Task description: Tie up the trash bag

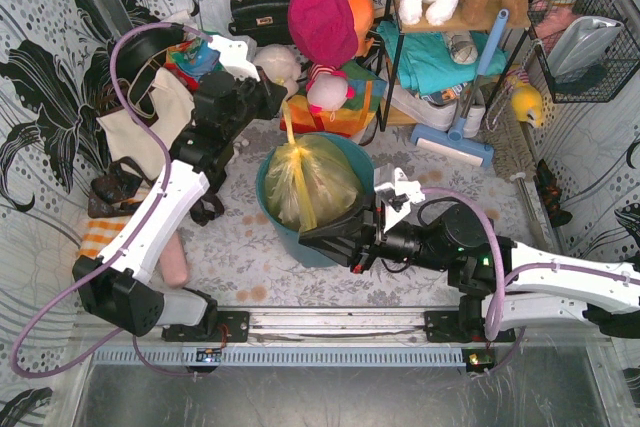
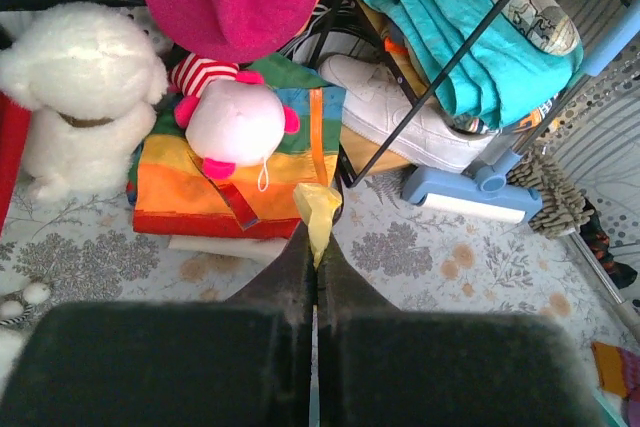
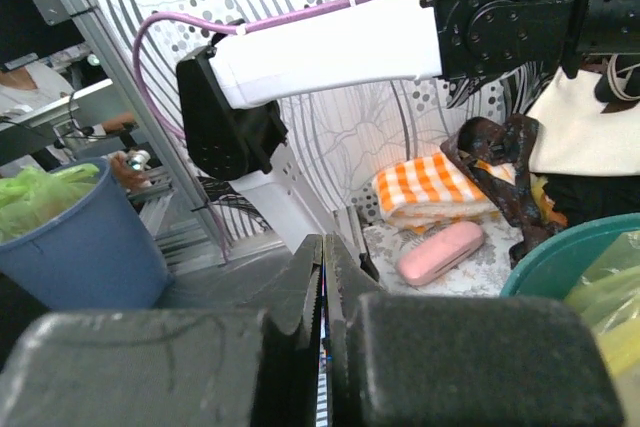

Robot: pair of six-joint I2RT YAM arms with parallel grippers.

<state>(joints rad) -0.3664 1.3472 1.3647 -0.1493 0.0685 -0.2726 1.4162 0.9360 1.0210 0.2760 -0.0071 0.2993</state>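
Note:
The yellow-green trash bag [image 1: 310, 182] sits in the teal bin [image 1: 368, 164] at the table's middle. A twisted strip of the bag [image 1: 289, 127] rises to my left gripper [image 1: 278, 99], which is shut on it. In the left wrist view the strip's yellow end [image 2: 318, 209] sticks out past the closed gripper [image 2: 315, 239]. My right gripper [image 1: 312, 234] is held high by the bin's near side, shut with nothing in it. The right wrist view shows this gripper [image 3: 323, 247] closed, with the bin's rim [image 3: 560, 247] and a bit of the bag [image 3: 610, 292] at the right edge.
A cream tote bag [image 1: 150, 117] and a checked cloth [image 1: 100, 237] lie left of the left arm. A pink case [image 3: 440, 252] rests on the table beside them. Plush toys [image 1: 322, 27], a folded rainbow cloth [image 2: 200, 167], a blue sweeper [image 1: 455, 137] and a shelf rack [image 1: 450, 47] crowd the back.

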